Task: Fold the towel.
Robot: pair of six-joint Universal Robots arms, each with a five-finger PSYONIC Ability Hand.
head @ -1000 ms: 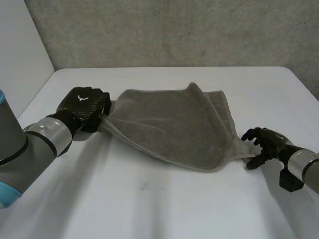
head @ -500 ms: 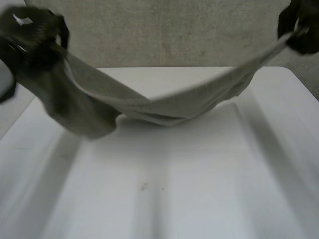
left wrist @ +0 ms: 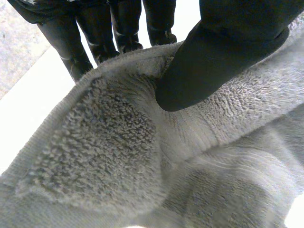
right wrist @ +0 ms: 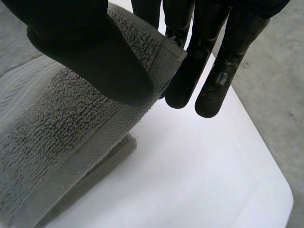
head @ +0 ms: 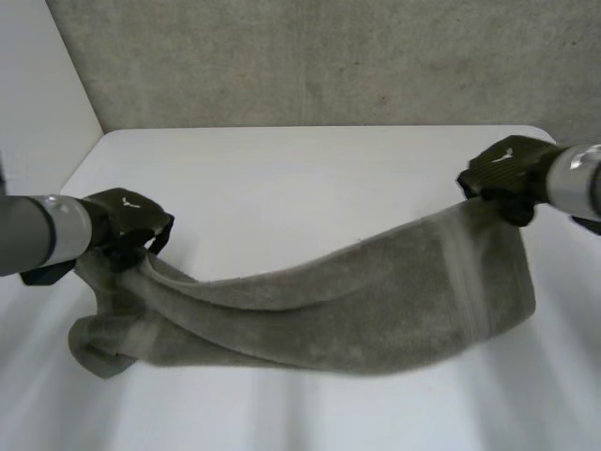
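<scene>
No words or numbers can be read. Each black hand bears one small white mark on its back — left hand (head: 124, 216), right hand (head: 507, 169) — too small to make out.

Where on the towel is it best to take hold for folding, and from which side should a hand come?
Grip the towel at the two ends of its upper edge, where the left hand and right hand pinch it, each coming from its own outer side. The towel sags between them, so the ends keep it spread; the slack middle would likely bunch.
</scene>
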